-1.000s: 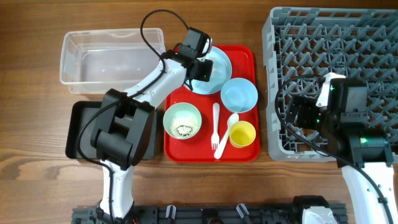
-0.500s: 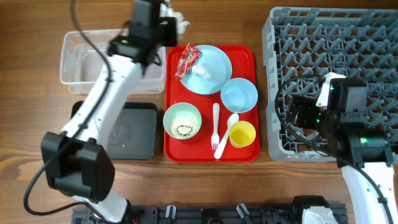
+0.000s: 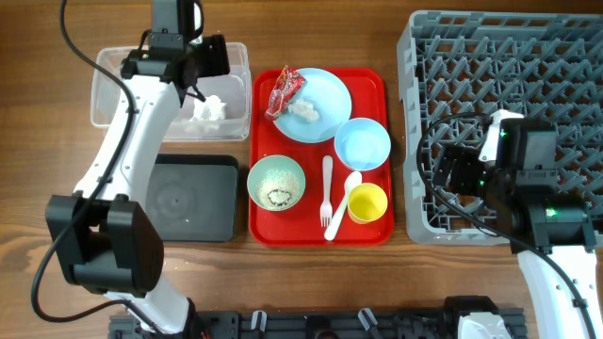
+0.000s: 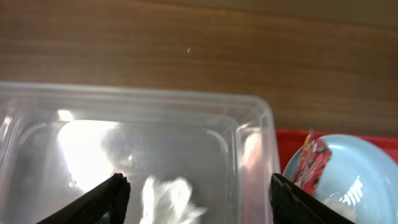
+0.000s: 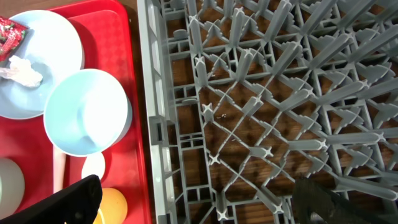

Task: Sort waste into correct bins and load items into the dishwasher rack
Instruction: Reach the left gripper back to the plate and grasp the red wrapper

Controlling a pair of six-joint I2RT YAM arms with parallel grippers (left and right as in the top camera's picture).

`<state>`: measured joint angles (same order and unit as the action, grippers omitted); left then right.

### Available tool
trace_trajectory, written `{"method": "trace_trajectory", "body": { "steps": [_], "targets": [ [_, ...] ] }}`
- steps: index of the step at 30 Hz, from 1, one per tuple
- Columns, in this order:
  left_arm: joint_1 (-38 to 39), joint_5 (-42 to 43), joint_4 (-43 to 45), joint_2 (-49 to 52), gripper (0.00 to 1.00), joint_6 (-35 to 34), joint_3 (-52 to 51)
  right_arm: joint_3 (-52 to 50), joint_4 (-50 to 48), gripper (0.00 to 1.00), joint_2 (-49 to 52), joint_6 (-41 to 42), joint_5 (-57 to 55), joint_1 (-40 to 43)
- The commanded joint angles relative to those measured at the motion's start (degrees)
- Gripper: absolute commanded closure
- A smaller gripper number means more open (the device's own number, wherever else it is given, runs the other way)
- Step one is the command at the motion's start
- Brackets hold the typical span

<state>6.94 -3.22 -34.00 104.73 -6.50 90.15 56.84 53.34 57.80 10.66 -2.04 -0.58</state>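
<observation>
A crumpled white tissue piece (image 3: 211, 108) is lying in the clear tub (image 3: 122, 94), toward its right end, at the far left of the worktop (image 3: 57, 188). The left pincer (image 4: 198, 183) is hanging above it with its fingers spread wide, gripping nothing. Just near of the tub, the black tray (image 3: 188, 198) is sitting flat.

To the right, the red serving tray (image 3: 375, 89) is carrying the rest. At its far end the pale blue plate (image 3: 330, 94) is holding the red wrapper (image 3: 285, 89) and a second tissue scrap (image 3: 303, 110). The pale blue bowl (image 3: 363, 143) is sitting just near-right of the plate. The pale green bowl (image 3: 276, 169) is holding rice-like grains (image 3: 276, 193) with brown bits. The fork (image 3: 327, 193) and spoon (image 3: 341, 207) are lying side by side, and the yellow cup (image 3: 367, 202) is standing at their right.

The grey rack (image 3: 509, 85) is filling the right side. The right pincer (image 5: 196, 186) is hovering over its near-left part, wide open and gripping nothing.
</observation>
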Motion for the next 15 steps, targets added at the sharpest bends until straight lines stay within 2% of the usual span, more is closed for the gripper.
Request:
{"method": "trace_trajectory", "body": {
  "steps": [1,3,7,15],
  "targets": [
    [4.6,6.2,3.8,-0.3,0.2,0.1,-0.1,1.3,-0.2,0.0,-0.6,-0.2,-1.4,0.2],
    [8.0,7.0,5.4,0.4,0.14,0.2,-0.1,1.3,-0.2,0.0,-0.6,-0.2,-1.4,0.2],
    [12.7,5.0,8.2,3.9,0.1,2.5,-0.1,1.3,-0.2,0.0,-0.6,-0.1,-1.4,0.2],
    [14.2,4.7,13.9,12.8,0.08,2.5,-0.1,1.3,-0.2,0.0,-0.6,-0.1,-1.4,0.2]
  ]
}}
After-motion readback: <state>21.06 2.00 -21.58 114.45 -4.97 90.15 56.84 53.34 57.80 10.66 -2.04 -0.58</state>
